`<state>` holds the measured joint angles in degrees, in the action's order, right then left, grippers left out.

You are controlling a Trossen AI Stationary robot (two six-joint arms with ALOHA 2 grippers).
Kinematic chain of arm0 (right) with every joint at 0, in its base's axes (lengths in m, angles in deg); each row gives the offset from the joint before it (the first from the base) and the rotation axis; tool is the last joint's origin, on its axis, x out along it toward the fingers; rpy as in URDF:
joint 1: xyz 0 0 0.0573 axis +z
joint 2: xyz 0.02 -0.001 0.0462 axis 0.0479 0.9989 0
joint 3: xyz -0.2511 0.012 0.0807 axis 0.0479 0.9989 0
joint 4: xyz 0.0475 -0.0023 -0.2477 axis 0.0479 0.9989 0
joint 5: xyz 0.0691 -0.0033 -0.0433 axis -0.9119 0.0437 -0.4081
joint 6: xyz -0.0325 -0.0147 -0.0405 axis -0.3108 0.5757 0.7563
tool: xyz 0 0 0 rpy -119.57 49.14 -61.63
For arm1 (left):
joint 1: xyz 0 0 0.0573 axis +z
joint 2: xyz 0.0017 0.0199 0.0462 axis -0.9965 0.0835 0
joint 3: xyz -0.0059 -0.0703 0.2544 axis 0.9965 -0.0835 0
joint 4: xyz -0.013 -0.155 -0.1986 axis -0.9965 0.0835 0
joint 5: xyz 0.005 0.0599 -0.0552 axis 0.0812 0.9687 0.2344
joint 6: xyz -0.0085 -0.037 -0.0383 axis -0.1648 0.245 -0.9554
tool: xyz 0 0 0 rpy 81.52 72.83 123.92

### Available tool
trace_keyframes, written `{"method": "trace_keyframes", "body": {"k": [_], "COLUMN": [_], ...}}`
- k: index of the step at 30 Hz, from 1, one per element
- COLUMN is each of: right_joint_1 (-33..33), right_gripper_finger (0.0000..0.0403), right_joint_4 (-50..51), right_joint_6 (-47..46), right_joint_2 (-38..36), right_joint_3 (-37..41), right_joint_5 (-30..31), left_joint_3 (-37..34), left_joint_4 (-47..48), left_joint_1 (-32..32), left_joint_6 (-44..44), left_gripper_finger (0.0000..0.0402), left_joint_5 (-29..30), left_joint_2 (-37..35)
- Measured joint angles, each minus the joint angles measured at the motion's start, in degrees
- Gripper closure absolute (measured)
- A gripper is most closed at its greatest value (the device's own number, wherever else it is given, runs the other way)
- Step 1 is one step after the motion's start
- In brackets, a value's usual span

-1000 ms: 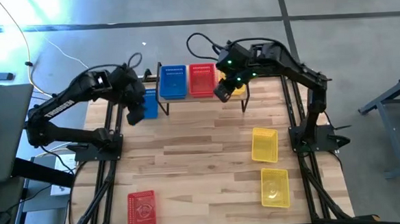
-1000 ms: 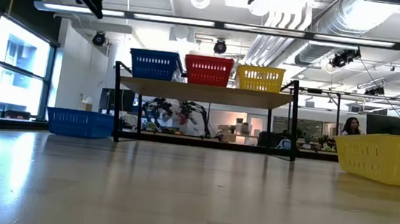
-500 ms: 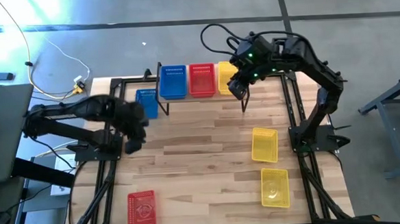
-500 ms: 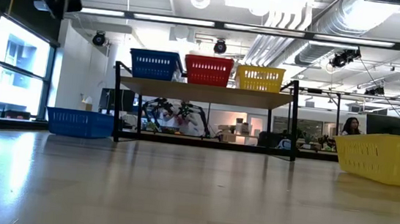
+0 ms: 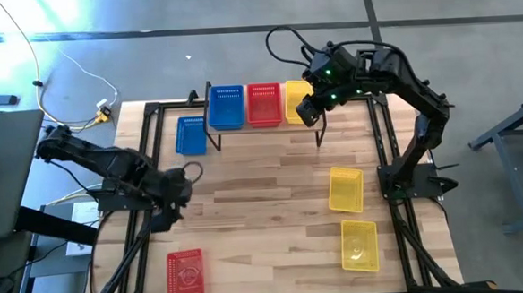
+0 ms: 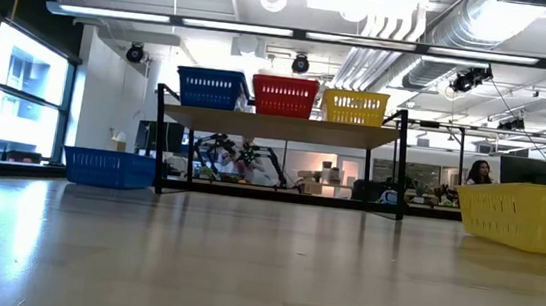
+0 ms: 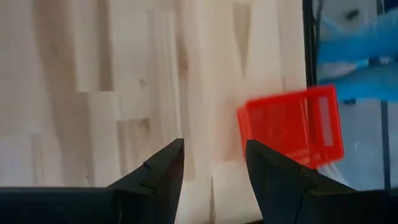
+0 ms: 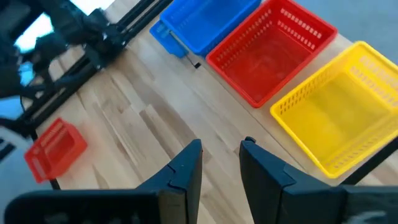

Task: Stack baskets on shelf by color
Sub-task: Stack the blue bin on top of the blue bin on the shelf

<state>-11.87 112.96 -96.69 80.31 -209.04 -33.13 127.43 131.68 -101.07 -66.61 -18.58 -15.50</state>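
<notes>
High view: the shelf [image 5: 262,128] sits at the worktop's far edge w/ a blue stack [image 5: 226,106], a red stack [image 5: 264,104] and a yellow stack [image 5: 294,102] side by side on it. Loose on the worktop [image 5: 264,200]: a blue basket [image 5: 190,135] just off the shelf's left end, a red basket [image 5: 187,276] at the near-left corner, a yellow basket [image 5: 345,189] toward the right edge and another yellow basket [image 5: 359,244] near the near-right corner.

The left gripper [image 5: 162,216] is over the left edge, between the loose blue and the red one. Left wrist view shows its fingers [image 7: 158,171] spread, nothing between them, red basket ahead and off to one side. The right gripper [image 5: 306,113] hovers at the shelf's right end by the yellow stack; right wrist view shows the jaws parted and empty.

Step in hand, as I read it: left arm going for the red basket. To do it well: centre the gripper over one long rim, not the corner, come down w/ one finger inside and one outside the mesh wall, close on the rim, lift level so it nests cleanly on the red stack. Keep clear of the worktop's edge frame.

Vs half a sec ago: left gripper has swung from beside the blue basket toward the near-left corner. Right gripper is almost where it was. Baskets haven't moved.
</notes>
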Motion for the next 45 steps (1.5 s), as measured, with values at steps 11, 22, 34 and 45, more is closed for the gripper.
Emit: {"method": "trace_keyframes", "body": {"k": [11, 22, 34, 45], "right_joint_1": [0.0, 0.9, 2.2, 5.6], "right_gripper_finger": [0.0309, 0.0309, 0.0309, 0.0309], "right_joint_4": [1.3, 4.0, 4.0, 4.0], "right_joint_6": [-7.5, -7.2, -6.5, -9.3], "right_joint_2": [0.0, 0.0, 0.0, 0.0], "right_joint_3": [0.0, 0.0, 0.0, 0.0], "right_joint_5": [0.1, 4.4, 5.1, 5.2], "left_joint_3": [-10.7, -13.3, -14.2, -17.4], "left_joint_4": [-13.4, -7.8, -3.2, -8.2], "left_joint_1": [-14.2, -12.8, 9.6, 29.7], "left_joint_6": [-5.9, -3.9, 20.8, 36.6], "left_gripper_finger": [0.0241, 0.0241, 0.0241, 0.0241], "left_joint_5": [0.0, 20.5, 27.7, 25.0], "left_joint_2": [0.3, 1.2, 0.7, -0.5]}}
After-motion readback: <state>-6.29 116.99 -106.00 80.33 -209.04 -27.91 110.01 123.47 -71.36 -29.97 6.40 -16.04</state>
